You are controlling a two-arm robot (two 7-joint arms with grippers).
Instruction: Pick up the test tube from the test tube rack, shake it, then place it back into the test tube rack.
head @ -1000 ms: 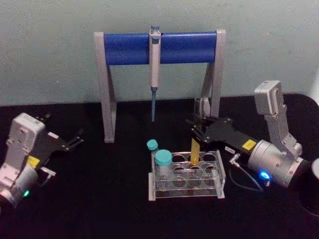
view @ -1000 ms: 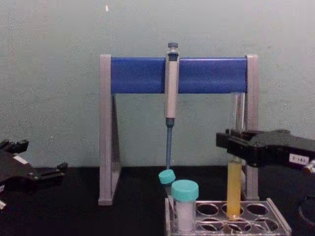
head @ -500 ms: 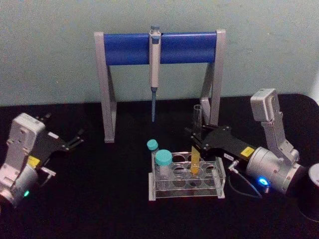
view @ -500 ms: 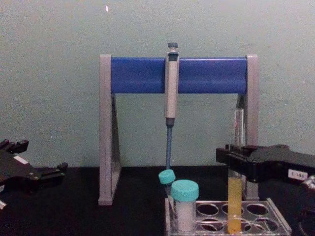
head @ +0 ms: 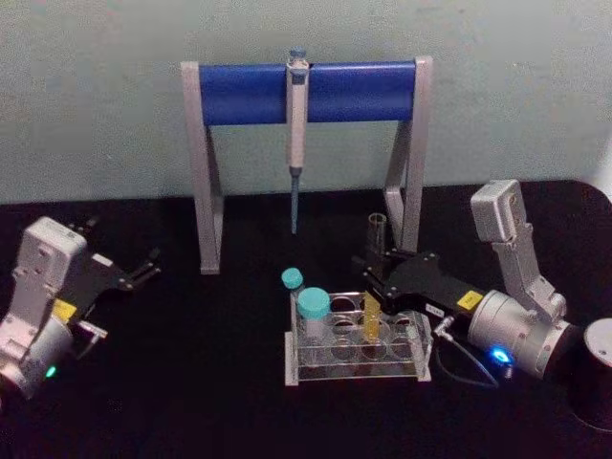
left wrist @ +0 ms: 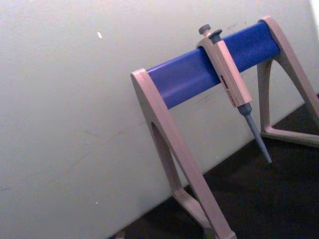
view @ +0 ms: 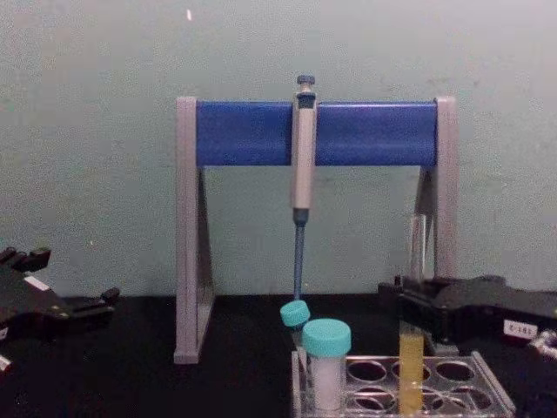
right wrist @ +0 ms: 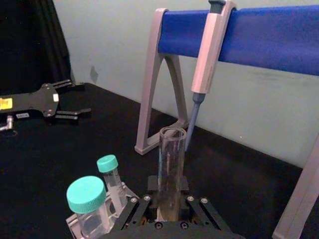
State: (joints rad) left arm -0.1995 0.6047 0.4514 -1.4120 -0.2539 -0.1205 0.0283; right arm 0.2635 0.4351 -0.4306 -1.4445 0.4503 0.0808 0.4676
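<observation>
The test tube (head: 374,251), clear glass with yellow liquid in its lower part, stands upright with its bottom down in a back-row hole of the clear test tube rack (head: 354,369). My right gripper (head: 375,279) is shut on the tube's middle, just above the rack top. From the side, the yellow part (view: 410,366) sits inside the rack (view: 489,384) and the black gripper (view: 412,306) clamps the glass above it. The right wrist view looks along the open tube (right wrist: 171,159) rising from that gripper (right wrist: 169,208). My left gripper (head: 150,266) rests open at the far left, apart from the rack.
A grey-and-blue pipette stand (head: 306,92) stands behind the rack with a pipette (head: 296,134) hanging from it. Two teal-capped tubes (head: 312,316) occupy the rack's left end. A dark cylinder (head: 598,375) sits at the right edge. Black tabletop lies between the left gripper and the rack.
My right gripper has come down with the test tube, and the tube's yellow end has sunk from just above the rack into a hole. The left arm has not moved.
</observation>
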